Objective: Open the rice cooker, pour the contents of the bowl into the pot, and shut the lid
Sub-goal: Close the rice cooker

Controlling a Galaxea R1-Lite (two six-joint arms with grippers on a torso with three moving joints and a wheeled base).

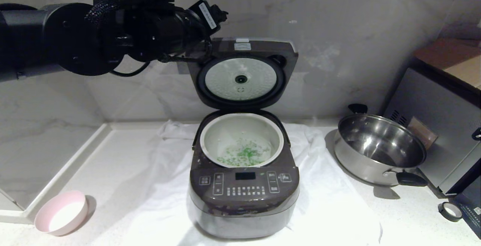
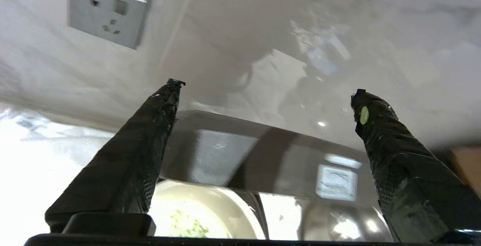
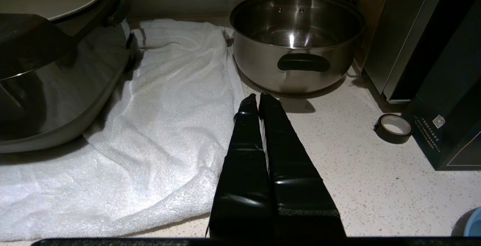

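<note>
Left hand (image 2: 266, 99) reaching for the raised lid (image 1: 242, 74) to shut it.
Cooker (image 1: 244, 178) standing open on the tabletop, greens (image 1: 244, 156) lying in the pot (image 1: 212, 133), bowl (image 1: 62, 213) sitting empty; fingers spread apart, they should be pressing the lid's top edge forward and down.

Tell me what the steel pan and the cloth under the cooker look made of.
The steel pan: polished stainless steel, by its mirror-bright reflections; handles look like black plastic. The cloth: white terry towelling, by its looped nap and soft creases.
</note>
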